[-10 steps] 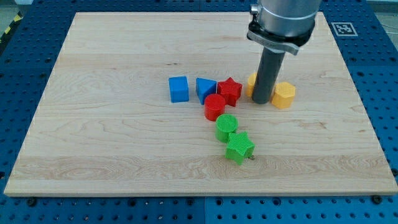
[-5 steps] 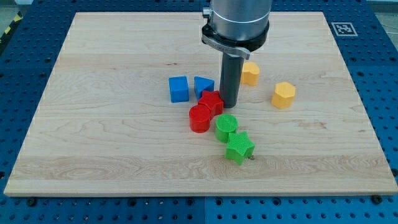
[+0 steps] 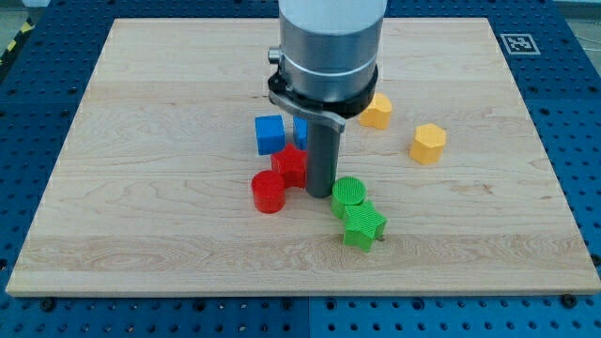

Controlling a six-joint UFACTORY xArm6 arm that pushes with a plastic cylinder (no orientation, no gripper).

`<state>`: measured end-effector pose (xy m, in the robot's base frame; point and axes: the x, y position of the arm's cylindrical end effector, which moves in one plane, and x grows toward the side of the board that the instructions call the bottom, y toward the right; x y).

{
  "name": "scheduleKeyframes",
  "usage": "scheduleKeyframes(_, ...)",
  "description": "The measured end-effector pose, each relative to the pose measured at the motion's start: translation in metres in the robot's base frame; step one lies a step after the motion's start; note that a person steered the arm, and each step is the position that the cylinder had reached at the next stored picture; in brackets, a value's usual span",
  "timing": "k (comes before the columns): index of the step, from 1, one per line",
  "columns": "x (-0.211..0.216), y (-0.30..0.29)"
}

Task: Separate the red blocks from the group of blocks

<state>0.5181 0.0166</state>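
Observation:
My tip (image 3: 320, 193) rests on the board just right of the red star block (image 3: 290, 166) and touches it. The red cylinder (image 3: 268, 192) lies to the star's lower left, touching or nearly touching it. A blue cube (image 3: 269, 134) sits just above the red star. A second blue block (image 3: 300, 130) is mostly hidden behind the rod. A green cylinder (image 3: 350, 196) and a green star (image 3: 363, 226) lie right of my tip and below it.
Two yellow blocks sit at the view's right: one (image 3: 377, 111) near the arm's body, a hexagonal one (image 3: 428, 143) farther right. The wooden board (image 3: 141, 235) lies on a blue perforated table. A marker tag (image 3: 519, 43) is at the top right corner.
My tip has moved left and down the view, pushing the red star and red cylinder to the lower left, away from the yellow blocks. The green cylinder has shifted slightly.

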Motion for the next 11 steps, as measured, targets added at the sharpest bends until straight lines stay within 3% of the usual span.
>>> scheduleKeyframes(1, 0.011, -0.010)
scheduleKeyframes(3, -0.023, -0.020)
scheduleKeyframes(5, -0.035, 0.018)
scheduleKeyframes(11, -0.019, -0.098)
